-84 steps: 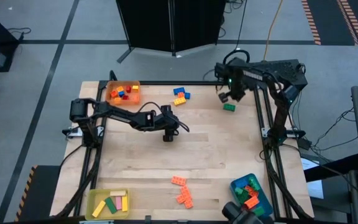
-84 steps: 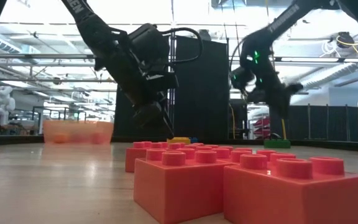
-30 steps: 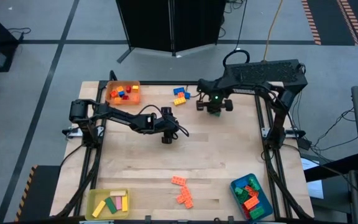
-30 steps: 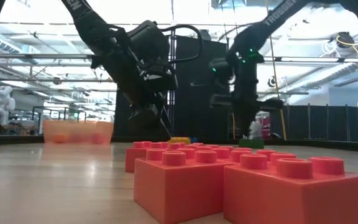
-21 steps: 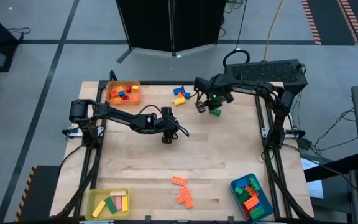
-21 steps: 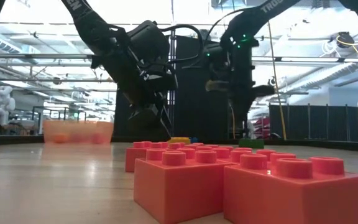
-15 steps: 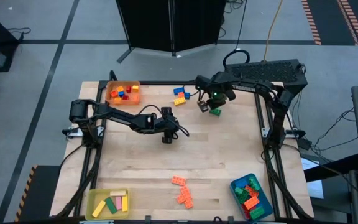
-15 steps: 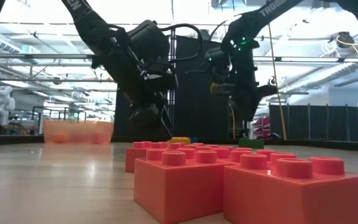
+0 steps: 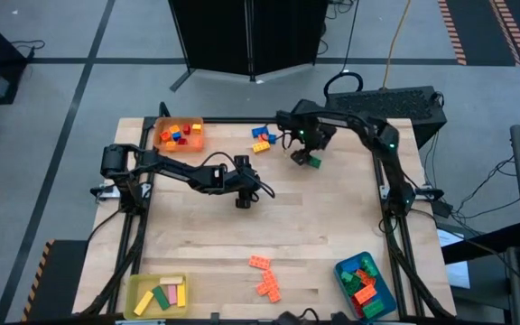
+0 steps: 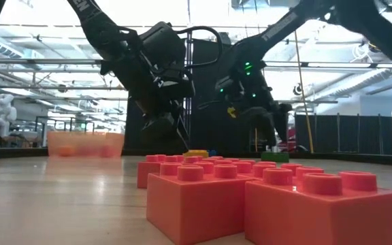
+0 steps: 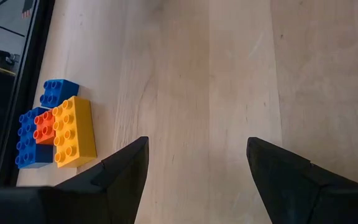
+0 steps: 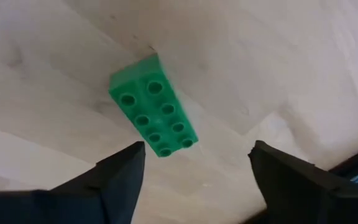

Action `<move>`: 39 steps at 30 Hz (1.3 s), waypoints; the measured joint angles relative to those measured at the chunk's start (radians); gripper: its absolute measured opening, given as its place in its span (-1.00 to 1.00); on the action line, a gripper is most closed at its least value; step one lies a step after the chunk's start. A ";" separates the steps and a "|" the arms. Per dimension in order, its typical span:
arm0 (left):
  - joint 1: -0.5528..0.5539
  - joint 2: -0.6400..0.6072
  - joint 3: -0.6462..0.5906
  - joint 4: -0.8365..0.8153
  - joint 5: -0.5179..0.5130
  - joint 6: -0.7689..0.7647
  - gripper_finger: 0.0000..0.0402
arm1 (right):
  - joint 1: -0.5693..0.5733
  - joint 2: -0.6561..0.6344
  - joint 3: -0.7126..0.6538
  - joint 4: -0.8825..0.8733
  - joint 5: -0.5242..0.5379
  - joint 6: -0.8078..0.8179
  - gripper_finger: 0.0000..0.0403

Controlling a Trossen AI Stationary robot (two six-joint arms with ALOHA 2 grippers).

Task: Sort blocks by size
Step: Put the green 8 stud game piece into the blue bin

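Note:
A green eight-stud block [image 12: 154,115] lies flat on the bare wood near the table's far right [image 9: 313,162]. My right gripper [image 12: 197,165] hovers just above it, open, with nothing between its fingers [image 9: 300,151]. My left gripper [image 9: 245,195] hangs open over the middle of the table, also with nothing between its fingers [image 11: 197,168]. A cluster of blue, orange and yellow blocks [image 9: 262,138] sits by the far edge and shows in the left wrist view [image 11: 55,130]. Orange blocks [image 9: 264,276] lie near the front edge.
An orange tray [image 9: 180,135] with small blocks stands at the far left. A yellow tray [image 9: 159,295] with long blocks is at the near left, and a blue tray [image 9: 366,283] with blocks at the near right. Bare wood lies between the arms.
My right gripper has opened above the green block, which already lay on the table. The gripper has come down toward it, tipped, and drawn a little toward the table's left edge.

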 joint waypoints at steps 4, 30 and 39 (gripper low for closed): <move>0.000 0.000 0.000 0.000 0.000 0.001 0.35 | 0.003 0.109 0.129 -0.092 0.006 -0.081 0.46; 0.000 0.000 0.000 -0.020 -0.001 0.018 0.35 | 0.023 0.271 0.230 -0.127 -0.088 -0.191 -0.36; 0.001 0.000 0.000 -0.023 -0.001 0.018 0.35 | 0.025 0.244 0.227 -0.114 -0.019 -0.142 -0.41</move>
